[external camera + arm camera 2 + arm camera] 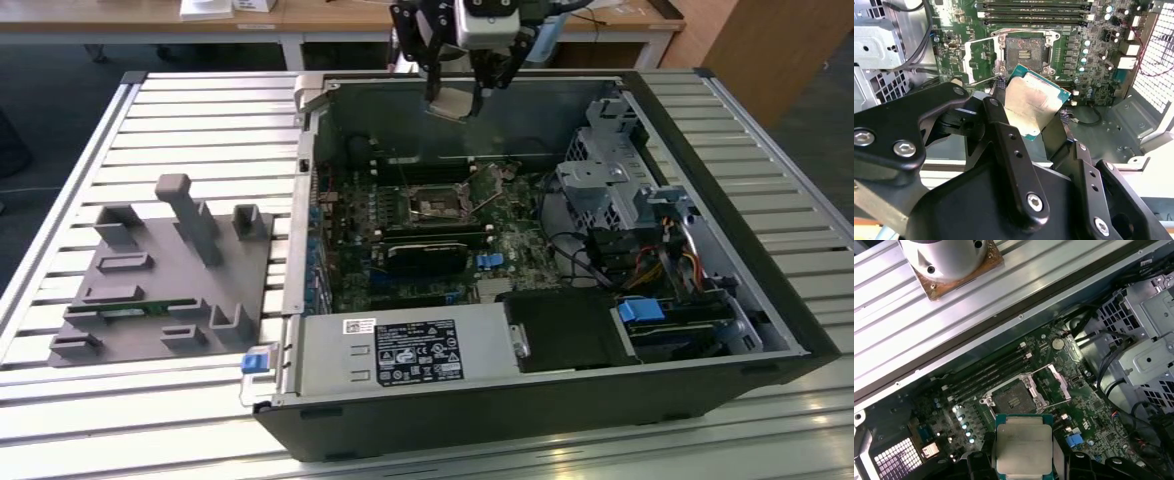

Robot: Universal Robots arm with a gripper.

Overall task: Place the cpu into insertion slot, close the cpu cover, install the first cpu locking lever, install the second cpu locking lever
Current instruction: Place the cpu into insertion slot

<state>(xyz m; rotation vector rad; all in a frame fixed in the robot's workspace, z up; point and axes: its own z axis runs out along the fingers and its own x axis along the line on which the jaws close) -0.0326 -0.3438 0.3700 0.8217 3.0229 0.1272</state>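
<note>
A slatted metal surface (200, 110) carries an open computer case (534, 420), with a grey moulded block (160, 280) lying to the exterior view's left of it. Over the far end of the case, the arm's jaws pinch the cpu (1034, 102) by two opposite edges and hold it tilted in the air. On the green board (1089, 75) below, the insertion slot (1024, 52) lies bare, and the cpu cover (968, 62) is swung open beside it.
</note>
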